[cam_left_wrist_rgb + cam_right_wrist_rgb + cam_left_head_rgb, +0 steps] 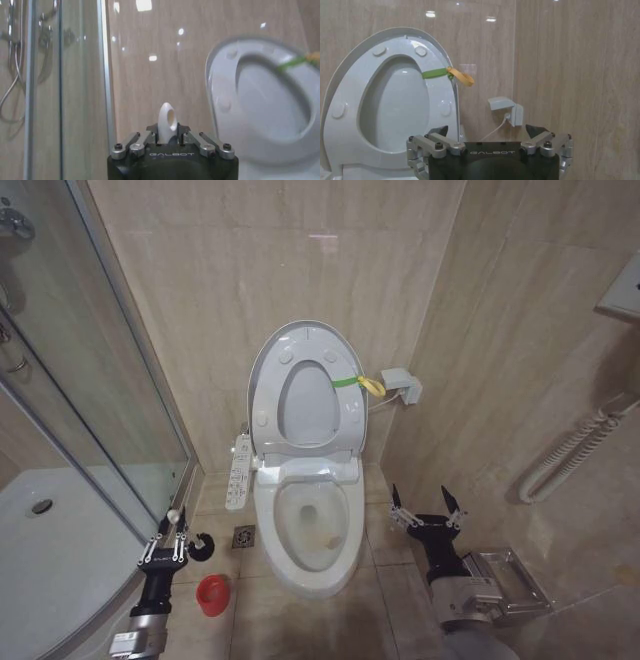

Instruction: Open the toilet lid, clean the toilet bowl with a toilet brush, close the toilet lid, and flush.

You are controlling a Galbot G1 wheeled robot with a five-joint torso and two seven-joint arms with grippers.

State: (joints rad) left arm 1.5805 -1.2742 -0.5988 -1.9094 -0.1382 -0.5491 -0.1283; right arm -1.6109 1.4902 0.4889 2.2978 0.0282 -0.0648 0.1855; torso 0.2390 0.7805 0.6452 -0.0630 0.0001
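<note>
The toilet lid (305, 405) stands upright against the back wall, a green-yellow band (355, 383) tied at its edge; it also appears as the lid (270, 101) and the lid (395, 101) in the wrist views. Below it the toilet bowl (310, 525) lies uncovered, yellowish stains inside. My left gripper (172, 527) hovers left of the bowl, shut on the toilet brush (167, 118), whose looped white handle end pokes up between the fingers of this gripper (167, 135). The red cup holder (211, 593) sits on the floor below it. Right of the bowl, my right gripper (427, 505) is open and holds nothing, as my right gripper (487, 133) also shows.
A glass shower enclosure (120, 380) and white shower tray (50, 550) fill the left. A bidet control panel (238, 470) hangs left of the bowl, above a floor drain (244, 536). A wall socket (402, 386), white coiled cord (565, 455) and metal paper holder (510, 580) line the right wall.
</note>
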